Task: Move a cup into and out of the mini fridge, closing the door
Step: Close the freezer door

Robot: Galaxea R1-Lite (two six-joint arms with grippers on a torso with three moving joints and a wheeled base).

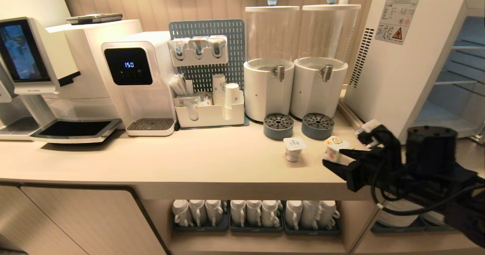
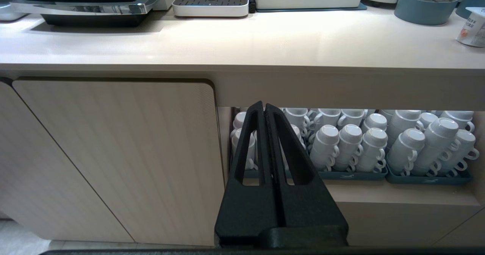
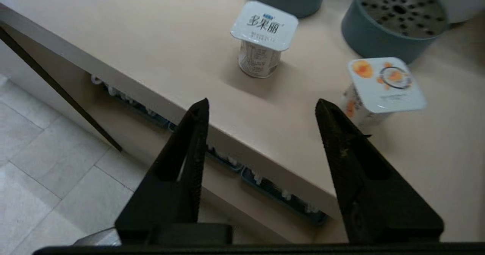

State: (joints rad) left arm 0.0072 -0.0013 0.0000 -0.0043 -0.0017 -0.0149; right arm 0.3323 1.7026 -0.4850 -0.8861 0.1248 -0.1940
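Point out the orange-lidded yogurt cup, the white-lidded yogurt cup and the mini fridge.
orange-lidded yogurt cup (image 3: pixel 386 84): right wrist view, on its foil lid.
white-lidded yogurt cup (image 3: pixel 264 25): right wrist view, on its printed lid.
mini fridge (image 1: pixel 394 73): head view, on its white side wall below the warning sticker.

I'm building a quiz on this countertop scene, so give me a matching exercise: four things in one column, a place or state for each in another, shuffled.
Things:
1. mini fridge
2. left gripper
3. right gripper
4. white mugs

Places or states:
A. stacked on the shelf under the counter
B. open, near the counter's front edge
C. interior and wire shelves showing
D. shut, below counter height

Pairs: 1-C, 2-D, 3-B, 4-A
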